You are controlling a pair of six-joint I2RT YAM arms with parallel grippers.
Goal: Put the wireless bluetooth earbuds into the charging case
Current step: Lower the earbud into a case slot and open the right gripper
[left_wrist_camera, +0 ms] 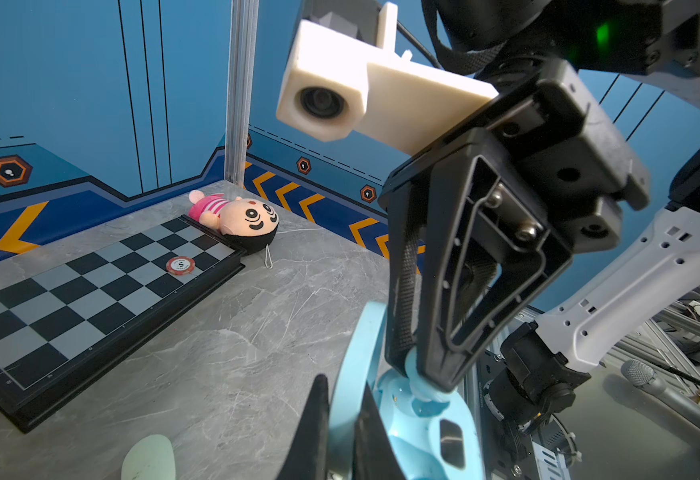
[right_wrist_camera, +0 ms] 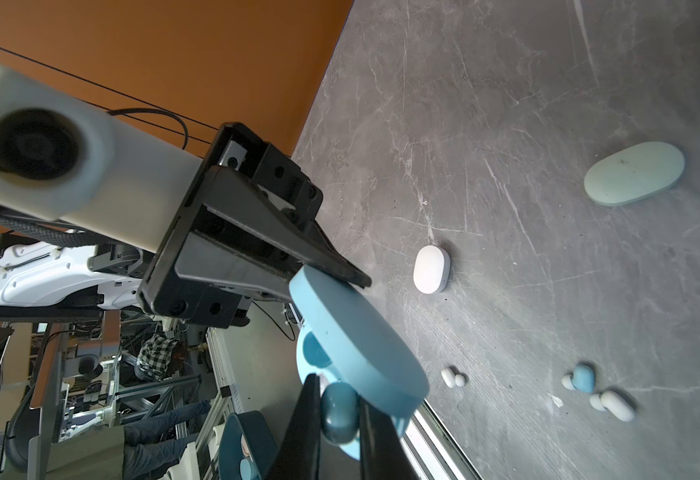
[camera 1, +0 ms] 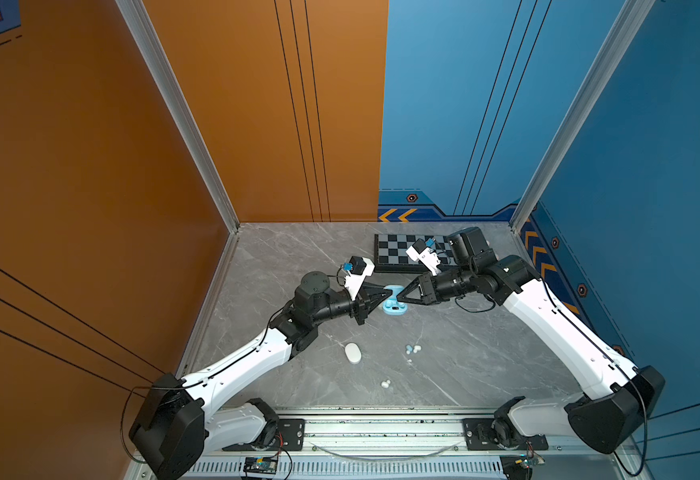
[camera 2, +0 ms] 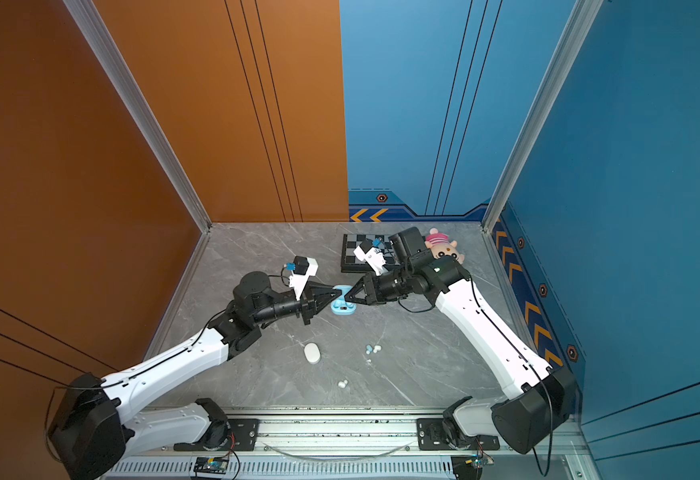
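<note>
While both claws crowd the blue case (camera 1: 394, 309) mid-desk (camera 1: 298, 266), tip clash is risk one. In both top views the left claw (camera 1: 390, 294) comes in from the case's 9 o'clock and the right claw (camera 1: 399, 297) from 3 o'clock, tips nearly touching. Loose earbuds (camera 1: 412, 349) lie at the case's 5 o'clock, white case (camera 1: 353, 353) at 7, both well apart from it.

Left wrist view: left claw (left_wrist_camera: 346, 428) is clamped on the raised lid (left_wrist_camera: 356, 365). Right claw (left_wrist_camera: 421, 374) pinches a blue earbud (left_wrist_camera: 414, 365) just above the open base (left_wrist_camera: 416, 453). Only the lid is held, so a hard push could tilt the base or strain the hinge.

Right wrist view: right claw (right_wrist_camera: 342, 424) is closed tight on the bud, lid close beside it. The bud looks smooth and round. Off-angle entry could squirt it out or jam it on the rim. If the lid slips, the whole case drops to the desk.
</note>
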